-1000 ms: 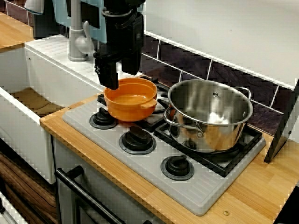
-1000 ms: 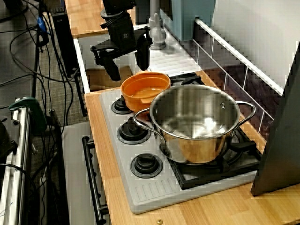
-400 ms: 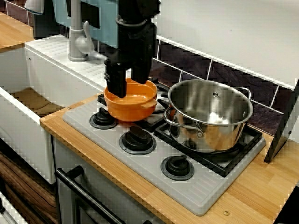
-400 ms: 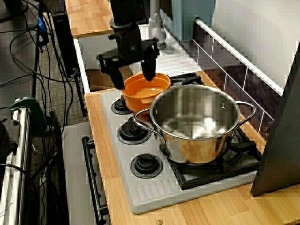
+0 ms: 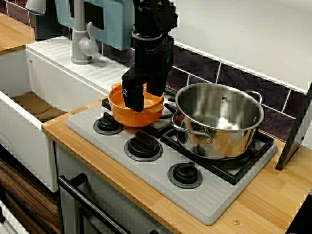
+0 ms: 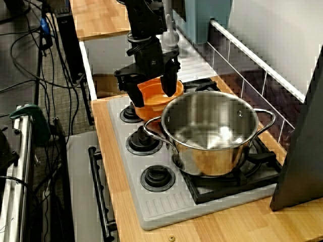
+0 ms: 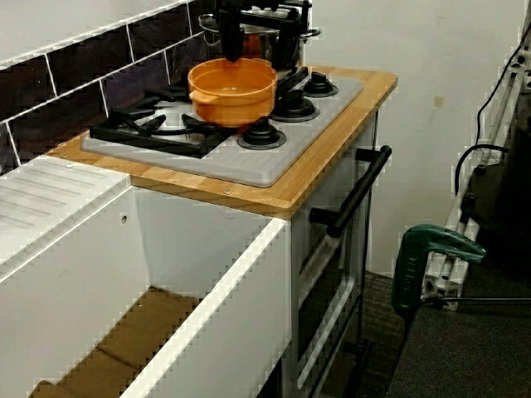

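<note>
**Spread gripper set over the orange bowl beside the steel pot**

In the view from the front of the stove, the gripper (image 5: 145,92) was seen low over the orange bowl (image 5: 153,108), which stood on the burner grate just left of the steel pot (image 5: 219,119), close to it. The fingers were held spread. One finger (image 5: 133,96) was lowered in front of the bowl's outer wall, on the side away from the pot, and the other was placed over the bowl's hollow. Whether either finger touched the bowl could not be told. Black stove knobs (image 5: 143,145) were lined up in front of the pot and the bowl.

In the view along the counter, with the pot nearest, the bowl (image 6: 154,95) was found behind the pot. The gripper (image 6: 151,89) was spread across the bowl's rim, with orange showing between the fingers.

In the view from the sink side, the bowl (image 7: 232,87) was shown whole, upright and empty, in front of the pot. Only the finger ends were caught above it at the top edge.
</note>
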You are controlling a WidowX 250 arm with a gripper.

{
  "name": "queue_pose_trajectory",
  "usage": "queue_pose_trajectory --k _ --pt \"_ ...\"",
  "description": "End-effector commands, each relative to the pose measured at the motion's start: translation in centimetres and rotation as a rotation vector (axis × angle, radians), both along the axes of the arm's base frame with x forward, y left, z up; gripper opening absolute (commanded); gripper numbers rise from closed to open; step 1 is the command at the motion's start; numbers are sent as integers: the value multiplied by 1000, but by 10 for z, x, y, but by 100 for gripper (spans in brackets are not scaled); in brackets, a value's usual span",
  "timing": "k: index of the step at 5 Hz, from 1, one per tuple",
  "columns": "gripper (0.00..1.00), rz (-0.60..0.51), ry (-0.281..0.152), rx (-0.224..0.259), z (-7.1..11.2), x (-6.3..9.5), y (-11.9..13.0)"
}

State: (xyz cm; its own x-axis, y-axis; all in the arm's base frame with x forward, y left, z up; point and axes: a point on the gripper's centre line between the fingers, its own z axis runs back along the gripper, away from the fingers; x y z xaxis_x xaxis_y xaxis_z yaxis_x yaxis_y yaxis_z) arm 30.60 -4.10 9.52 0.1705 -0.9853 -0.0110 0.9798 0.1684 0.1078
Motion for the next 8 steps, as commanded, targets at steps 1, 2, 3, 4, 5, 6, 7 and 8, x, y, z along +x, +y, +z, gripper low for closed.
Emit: queue_pose_trajectory --k 1,2,3,4,5,6,7,8 --pt "100 38 -29 -10 18 -8 18" --pt "100 46 -5 -16 18 -14 22" --pt "100 68 64 -36 9 -19 23" --pt "100 70 92 -34 1 -26 20" --pt "100 72 116 -20 -13 -27 17" --pt "100 71 124 -9 -27 -30 12" --pt "100 72 139 1 -37 -32 7" --pt "0 75 149 2 -38 -32 5"
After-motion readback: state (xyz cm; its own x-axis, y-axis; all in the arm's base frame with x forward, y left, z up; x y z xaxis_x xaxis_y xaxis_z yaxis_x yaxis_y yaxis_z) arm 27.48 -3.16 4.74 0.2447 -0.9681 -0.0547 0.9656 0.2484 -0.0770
